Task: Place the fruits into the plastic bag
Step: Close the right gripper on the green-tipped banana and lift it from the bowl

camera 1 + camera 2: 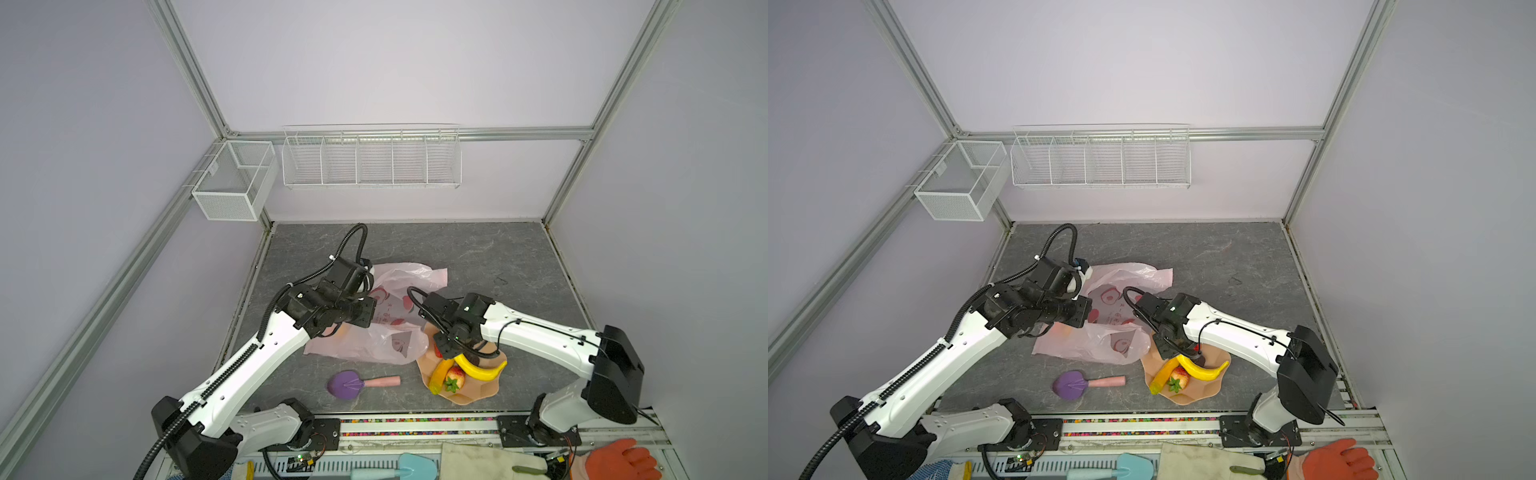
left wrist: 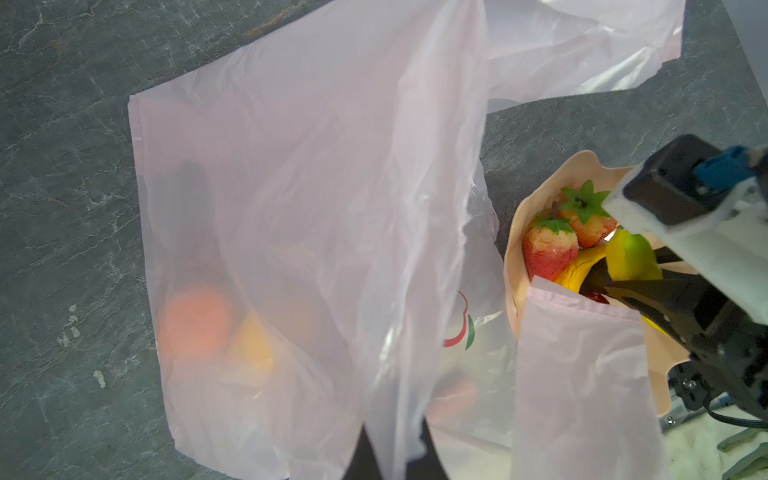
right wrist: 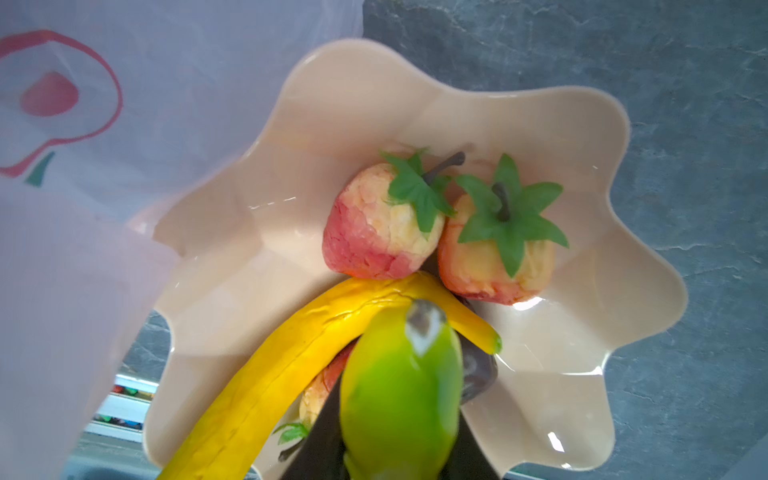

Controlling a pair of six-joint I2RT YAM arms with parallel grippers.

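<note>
Found left gripper (image 2: 395,457) pinched fully shut on a fold of the plastic bag (image 2: 311,208), film drawn up off the table (image 2: 62,208), just beside the bowl (image 3: 540,124). Found right gripper (image 3: 397,453) partly closed round a green-yellow fruit (image 3: 399,374) over the bowl. Seen through film: orange (image 2: 195,320) inside. Left in bowl: strawberries (image 3: 382,224), banana (image 3: 270,395). Judged light, smooth, rounded, apt to slip; best taken across the middle. Bag flimsy; best held at rim.
</note>
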